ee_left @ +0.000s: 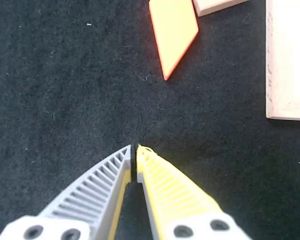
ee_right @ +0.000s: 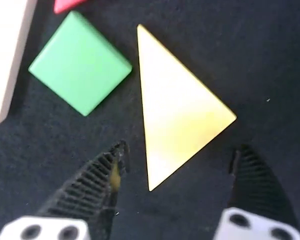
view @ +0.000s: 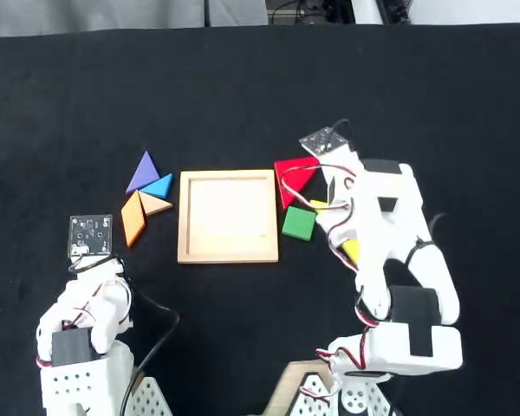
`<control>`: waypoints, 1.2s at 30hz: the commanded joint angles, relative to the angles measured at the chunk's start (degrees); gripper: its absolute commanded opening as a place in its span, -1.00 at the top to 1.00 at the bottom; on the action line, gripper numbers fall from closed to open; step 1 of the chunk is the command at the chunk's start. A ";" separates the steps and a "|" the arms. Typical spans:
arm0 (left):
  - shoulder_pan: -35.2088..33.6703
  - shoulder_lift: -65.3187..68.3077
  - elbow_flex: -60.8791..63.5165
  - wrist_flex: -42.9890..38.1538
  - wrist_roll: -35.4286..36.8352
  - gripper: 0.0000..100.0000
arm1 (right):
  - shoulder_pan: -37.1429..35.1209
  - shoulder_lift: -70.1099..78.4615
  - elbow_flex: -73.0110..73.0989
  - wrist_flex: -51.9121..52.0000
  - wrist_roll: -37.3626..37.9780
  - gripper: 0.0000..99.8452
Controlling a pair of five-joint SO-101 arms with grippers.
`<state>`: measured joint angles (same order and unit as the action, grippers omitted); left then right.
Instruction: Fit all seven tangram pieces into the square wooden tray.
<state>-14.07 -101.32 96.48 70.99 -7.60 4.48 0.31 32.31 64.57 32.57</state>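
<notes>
**Inspector:** Count of items on the surface (view: 243, 95)?

**Assessor:** One tray (view: 228, 257). Seven pieces, one of each: purple triangle (view: 143, 172), blue triangle (view: 159, 185), tan triangle (view: 154, 204), orange parallelogram (view: 133, 218), red triangle (view: 295, 180), green square (view: 298, 223), yellow triangle (view: 351, 251). All seven lie on the surface outside the tray. Two claws.

**Inspector:** Right claw?

**Assessor:** The right claw (ee_right: 181, 150) is spread wide and grips nothing. The yellow triangle lies flat between its fingers (ee_right: 90, 185), one corner pointing back toward the wrist. A dark gap shows on each side, so no contact is seen. The green square sits just ahead of one fingertip, beside the yellow triangle and apart from it. The red triangle lies beyond the square, and the tray's edge is farther out on that same side.

**Inspector:** Left claw?

**Assessor:** The left claw (ee_left: 135, 149) is closed tip to tip, with nothing between the tips. The orange parallelogram lies ahead of the tips, apart from them, its near corner pointing back at the claw. The tan triangle is beyond it. A tray corner lies ahead, off to the yellow finger's side. The purple and blue triangles are farther ahead.
</notes>
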 commanded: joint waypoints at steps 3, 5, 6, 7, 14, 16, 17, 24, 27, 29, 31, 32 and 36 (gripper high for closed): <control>0.13 -0.18 1.10 0.35 -0.44 0.94 | 0.88 0.66 -3.47 -1.05 0.70 0.31; 0.13 -0.18 1.10 0.35 -0.44 0.94 | 0.97 1.54 -3.74 -1.76 0.70 0.31; 0.13 -0.18 1.10 0.35 -0.44 0.94 | 1.05 2.15 -3.82 -2.20 0.70 0.31; 0.13 -0.18 1.10 0.35 -0.44 0.94 | 1.05 3.12 -3.82 -2.73 0.70 0.31; 0.13 -0.18 1.10 0.35 -0.44 0.94 | 0.70 7.34 -6.64 -1.93 0.70 0.31; 0.13 -0.18 1.10 0.35 -0.44 0.94 | 0.62 8.04 -7.25 -1.93 0.70 0.31; 0.13 -0.18 1.10 0.35 -0.44 0.94 | 0.62 8.48 -7.60 -1.93 0.79 0.31; 0.13 -0.18 1.10 0.35 -0.44 0.94 | 0.62 10.95 -8.13 -1.58 7.21 0.31; 0.13 -0.18 1.10 0.35 -0.44 0.94 | 0.62 11.12 -8.13 -1.49 7.56 0.31; 0.13 -0.18 1.10 0.35 -0.44 0.94 | 0.62 11.21 -8.13 -1.49 7.56 0.31; 0.13 -0.18 1.10 0.35 -0.44 0.94 | 0.62 11.30 -7.96 -1.49 7.56 0.31; 0.13 -0.18 1.10 0.35 -0.44 0.94 | 0.62 11.30 -7.87 -1.49 7.56 0.31; 0.13 -0.18 1.10 0.35 -0.44 0.94 | 0.62 11.38 -7.69 -1.49 7.47 0.36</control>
<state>-14.07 -101.32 96.48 70.99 -7.60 4.66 11.47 26.77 62.55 39.43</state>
